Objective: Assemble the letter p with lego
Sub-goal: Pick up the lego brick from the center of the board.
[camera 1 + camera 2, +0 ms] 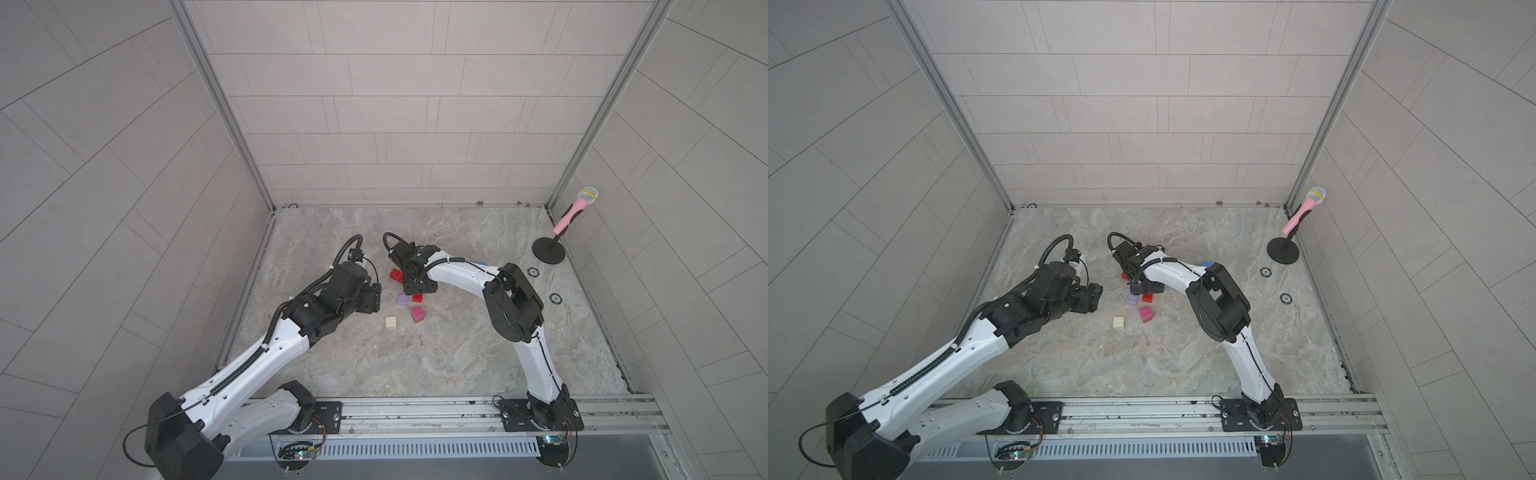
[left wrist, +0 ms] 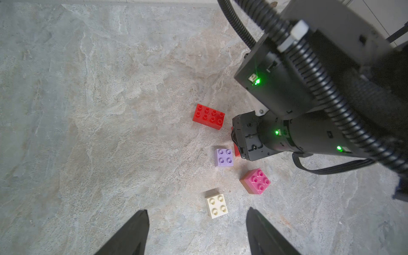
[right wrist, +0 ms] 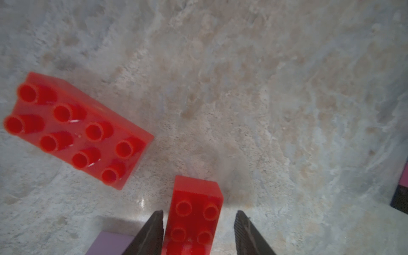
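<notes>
- My left hand [image 2: 197,212] hangs over the left of the surface [image 1: 415,365], jaws spread wide with nothing between them.
- Just ahead of its fingertips lies the cream brick [image 2: 217,205], studs up, apart from the others.
- The oblong red brick [image 2: 208,116] lies further back. The lilac brick [image 2: 223,157] sits between it and the cream one.
- The pink brick [image 2: 257,181], stacked on a brown brick [image 2: 245,185], stands near the lilac one, to its right and a little nearer to me.
- My right hand [image 3: 198,213] is low over the small red brick [image 3: 195,220], just beside the lilac one. The jaws straddle it unclamped, one finger at its side and a gap at the other.
- A blue brick [image 1: 1207,264] peeks out behind my right arm [image 1: 1177,272].
</notes>
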Available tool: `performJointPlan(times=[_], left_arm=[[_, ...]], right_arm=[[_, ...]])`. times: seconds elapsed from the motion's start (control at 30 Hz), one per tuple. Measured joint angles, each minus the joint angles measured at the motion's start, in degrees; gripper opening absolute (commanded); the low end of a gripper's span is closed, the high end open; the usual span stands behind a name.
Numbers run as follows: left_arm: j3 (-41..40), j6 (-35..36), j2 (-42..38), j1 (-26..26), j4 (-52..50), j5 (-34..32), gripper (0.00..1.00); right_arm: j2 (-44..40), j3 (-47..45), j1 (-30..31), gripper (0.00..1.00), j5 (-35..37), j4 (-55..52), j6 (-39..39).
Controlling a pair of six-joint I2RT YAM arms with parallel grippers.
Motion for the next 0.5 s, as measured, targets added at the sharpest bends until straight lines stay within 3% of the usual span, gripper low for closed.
performJointPlan(times=[0.5], left_arm=[[-0.11,0.02,0.20,0.00,0.24,0.55,0.76]], right_arm=[[0.22,-0.04,0.00,0.43,-0.02,0.28,0.15]])
